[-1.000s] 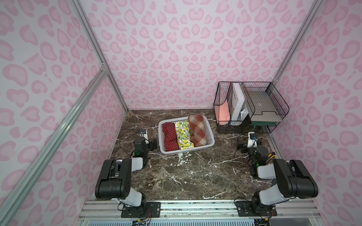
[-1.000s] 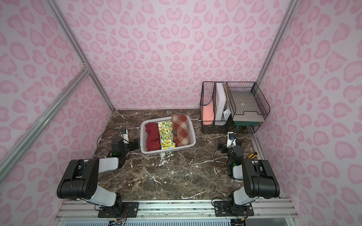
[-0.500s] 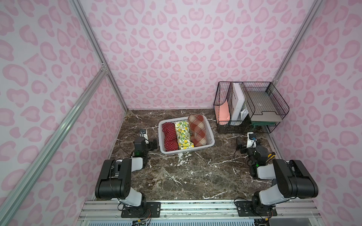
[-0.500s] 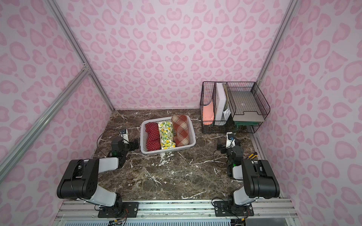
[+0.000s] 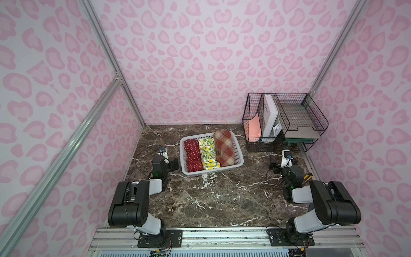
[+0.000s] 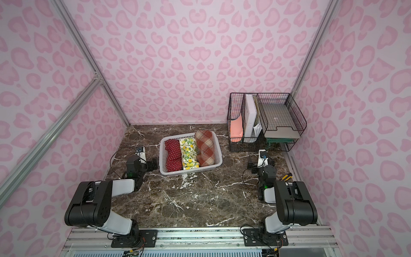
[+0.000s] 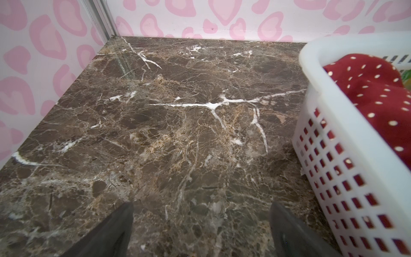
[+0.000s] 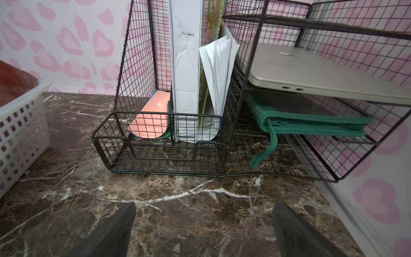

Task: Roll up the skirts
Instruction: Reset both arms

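Observation:
Three rolled skirts lie side by side in a white lattice basket [image 5: 211, 173] at the table's middle back, seen in both top views. They are red polka-dot [image 5: 193, 155], lemon print [image 5: 208, 154] and rust plaid [image 5: 224, 148]. My left gripper [image 7: 201, 207] rests low over bare marble just left of the basket, open and empty. The polka-dot skirt [image 7: 367, 89] shows over the basket wall [image 7: 333, 160] beside it. Further right, my right gripper [image 8: 203, 207] is open and empty in front of the wire organizer. The plaid skirt [image 8: 13, 77] is just visible at the frame's edge.
A black wire desk organizer [image 5: 284, 120] stands at the back right with papers, a white binder, a laptop [image 8: 311, 73] and a green pouch [image 8: 311, 124]. Pink patterned walls close in on three sides. Brown marble table [image 5: 211, 200] spreads between the arms.

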Available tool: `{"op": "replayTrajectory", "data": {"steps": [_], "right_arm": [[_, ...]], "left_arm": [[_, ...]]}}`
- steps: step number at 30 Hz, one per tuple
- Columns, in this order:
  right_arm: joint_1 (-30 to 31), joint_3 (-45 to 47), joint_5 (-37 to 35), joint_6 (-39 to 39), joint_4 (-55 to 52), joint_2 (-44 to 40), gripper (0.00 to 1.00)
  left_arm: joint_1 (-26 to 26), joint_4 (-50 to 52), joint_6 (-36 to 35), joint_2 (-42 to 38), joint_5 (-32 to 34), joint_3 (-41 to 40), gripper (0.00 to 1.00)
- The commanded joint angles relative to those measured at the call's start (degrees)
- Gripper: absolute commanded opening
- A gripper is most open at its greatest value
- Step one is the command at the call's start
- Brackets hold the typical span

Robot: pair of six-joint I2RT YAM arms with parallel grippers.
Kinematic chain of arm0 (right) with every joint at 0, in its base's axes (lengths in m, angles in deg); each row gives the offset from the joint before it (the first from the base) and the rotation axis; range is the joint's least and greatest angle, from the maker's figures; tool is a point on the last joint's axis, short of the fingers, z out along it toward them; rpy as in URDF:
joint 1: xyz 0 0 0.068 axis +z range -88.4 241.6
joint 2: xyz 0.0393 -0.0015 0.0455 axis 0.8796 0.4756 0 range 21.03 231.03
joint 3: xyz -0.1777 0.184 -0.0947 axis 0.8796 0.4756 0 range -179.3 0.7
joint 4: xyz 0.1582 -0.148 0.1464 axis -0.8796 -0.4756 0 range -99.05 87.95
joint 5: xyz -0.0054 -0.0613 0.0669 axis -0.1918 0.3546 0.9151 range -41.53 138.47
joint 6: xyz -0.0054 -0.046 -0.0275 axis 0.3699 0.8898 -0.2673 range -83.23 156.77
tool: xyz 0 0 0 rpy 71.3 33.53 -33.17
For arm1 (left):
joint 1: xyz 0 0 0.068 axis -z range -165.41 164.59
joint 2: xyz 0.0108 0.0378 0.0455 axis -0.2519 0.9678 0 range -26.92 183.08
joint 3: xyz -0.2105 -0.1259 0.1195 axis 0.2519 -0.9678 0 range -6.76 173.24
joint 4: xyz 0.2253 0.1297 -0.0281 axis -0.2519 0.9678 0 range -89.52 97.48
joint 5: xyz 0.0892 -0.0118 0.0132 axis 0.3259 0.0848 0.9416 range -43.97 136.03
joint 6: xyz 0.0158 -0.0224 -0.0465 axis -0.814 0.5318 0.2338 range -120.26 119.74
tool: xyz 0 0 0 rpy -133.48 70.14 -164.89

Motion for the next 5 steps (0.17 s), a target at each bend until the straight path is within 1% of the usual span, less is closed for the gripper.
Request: {"op": "replayTrajectory", "data": {"steps": [1,5], "right_arm": [[-0.19,-0.75,-0.03,-0.54,-0.23,0.19,1.00],[-0.22,-0.44,0.05,-0.46,0.03,-0.04,1.00]], "left_arm": [[-0.07,-0.37,-0.14,-0.26,-0.30,-0.08,0.99],[-0.07,-0.37,-0.21,-0.25,-0.27,-0.04,0.99]]}}
